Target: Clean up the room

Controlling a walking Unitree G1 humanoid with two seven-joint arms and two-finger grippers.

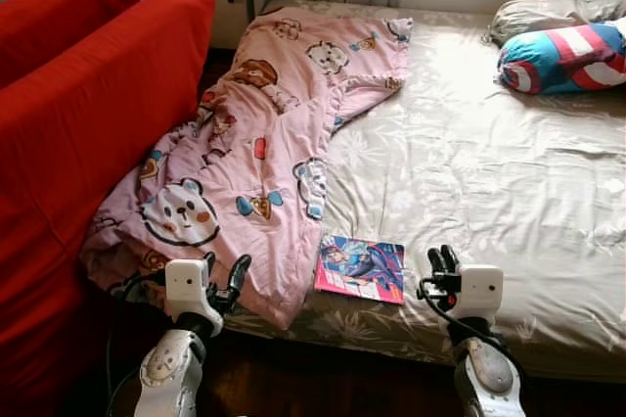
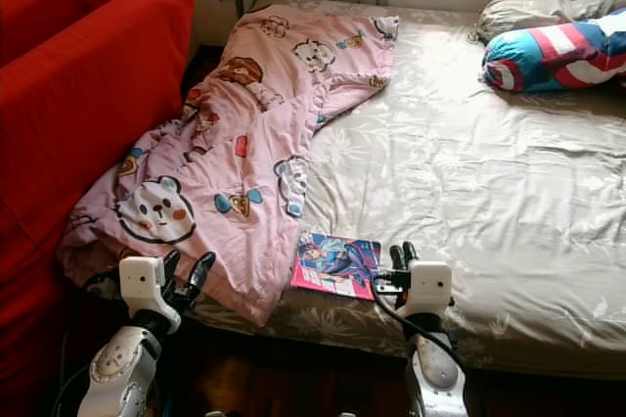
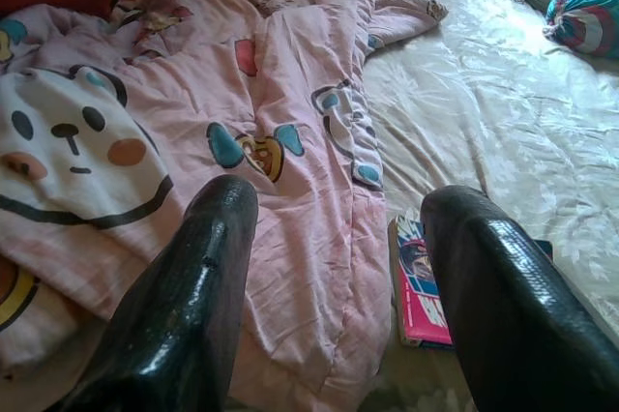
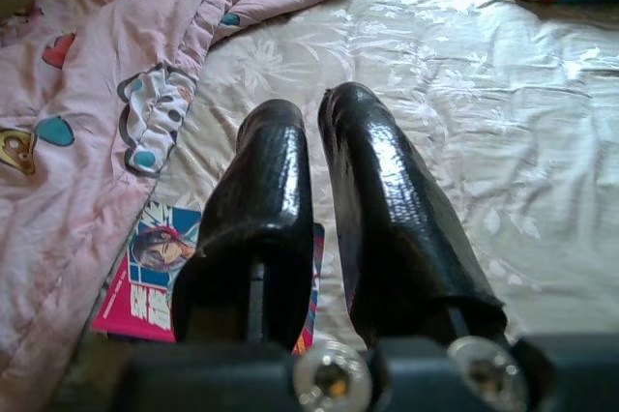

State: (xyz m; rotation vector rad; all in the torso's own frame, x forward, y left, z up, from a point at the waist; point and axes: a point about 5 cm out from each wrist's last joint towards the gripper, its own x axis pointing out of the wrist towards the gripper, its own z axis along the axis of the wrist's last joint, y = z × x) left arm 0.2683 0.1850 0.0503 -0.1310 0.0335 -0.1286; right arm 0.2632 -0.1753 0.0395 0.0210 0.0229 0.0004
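Observation:
A pink cartoon-print blanket (image 1: 245, 143) lies crumpled along the left side of the bed (image 1: 489, 162), its corner hanging over the front edge. A colourful comic book (image 1: 360, 268) lies flat near the bed's front edge, just right of the blanket. My left gripper (image 1: 225, 278) stands open over the blanket's front corner, with nothing between its fingers (image 3: 193, 306). My right gripper (image 1: 442, 260) is shut and empty, hovering at the bed's front edge just right of the comic book (image 4: 155, 267).
A red sofa (image 1: 88, 114) with a red cushion stands close against the bed's left side. A blue, red and white striped pillow (image 1: 565, 57) and a grey pillow (image 1: 538, 14) lie at the head of the bed. Dark wooden floor (image 1: 323, 378) shows below the bed edge.

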